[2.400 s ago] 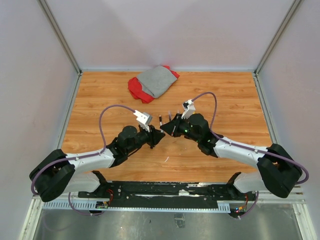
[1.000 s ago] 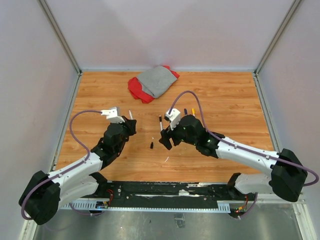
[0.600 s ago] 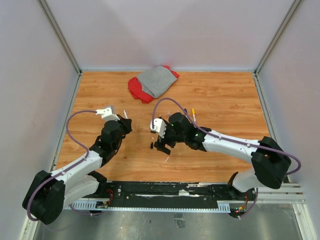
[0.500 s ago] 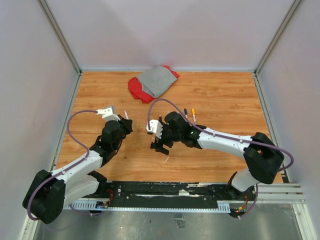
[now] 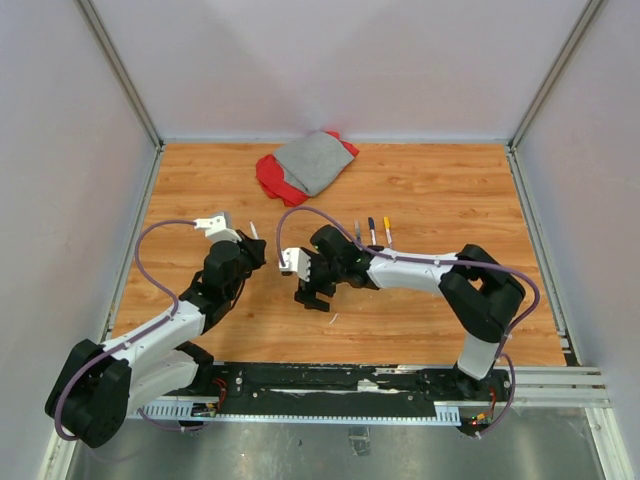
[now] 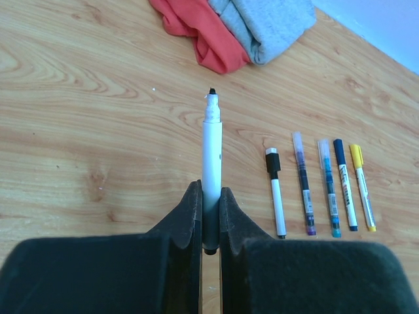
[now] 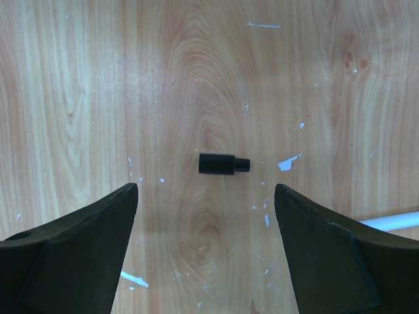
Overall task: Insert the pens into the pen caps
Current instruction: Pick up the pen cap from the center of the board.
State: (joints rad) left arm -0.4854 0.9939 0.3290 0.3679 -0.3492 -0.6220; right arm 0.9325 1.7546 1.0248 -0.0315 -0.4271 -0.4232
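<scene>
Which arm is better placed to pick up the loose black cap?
Right. The right gripper hangs open directly over the cap; the left gripper is shut on an uncapped pen.

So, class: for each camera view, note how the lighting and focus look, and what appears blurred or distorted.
Top external: soft even light on the wooden table, faint shadows, pale walls splaying outward. Left wrist: white marker pen sharp; left gripper dark, soft-edged up close. Right wrist: small black pen cap crisp, barely shadowed; right gripper blurred and dark in the lower corners.
</scene>
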